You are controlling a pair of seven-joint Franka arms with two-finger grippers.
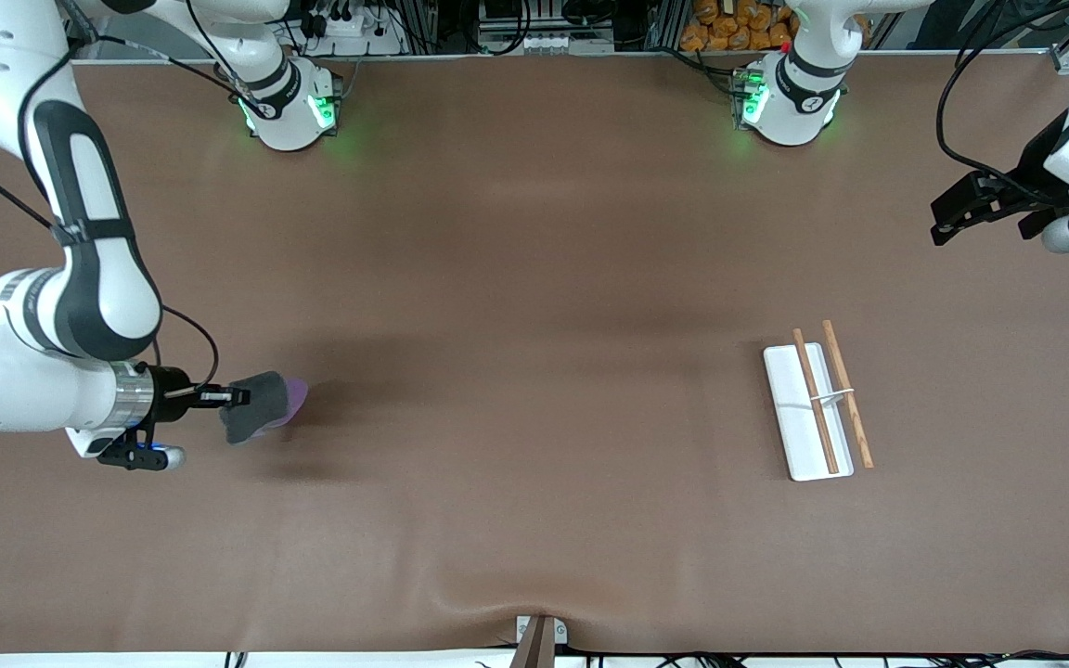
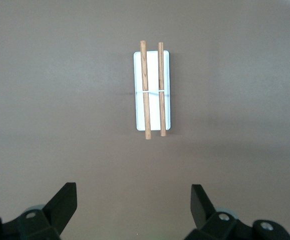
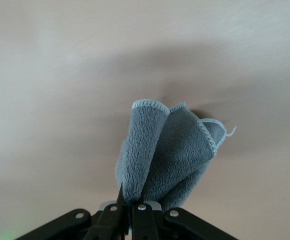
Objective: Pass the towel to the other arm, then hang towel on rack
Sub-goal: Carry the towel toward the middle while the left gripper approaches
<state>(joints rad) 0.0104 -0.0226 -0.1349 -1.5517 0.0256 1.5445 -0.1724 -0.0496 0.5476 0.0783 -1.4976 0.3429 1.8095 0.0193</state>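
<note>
We see the right pincer [image 1: 236, 397] clamped tight on the towel [image 1: 261, 405], holding it up over the table [image 1: 516, 278] at the right arm's end, grey folds bunched, a purple edge showing. The left pincer [image 1: 947, 223] waits with fingers spread wide and empty above the left arm's end. The rack [image 1: 817, 401] lies flat on the table, well apart from the towel.

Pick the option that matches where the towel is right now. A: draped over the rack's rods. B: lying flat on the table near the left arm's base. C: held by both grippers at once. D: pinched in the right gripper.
D: the right gripper is shut on the towel, while the rack is bare and the left gripper is open and holds nothing.
</note>
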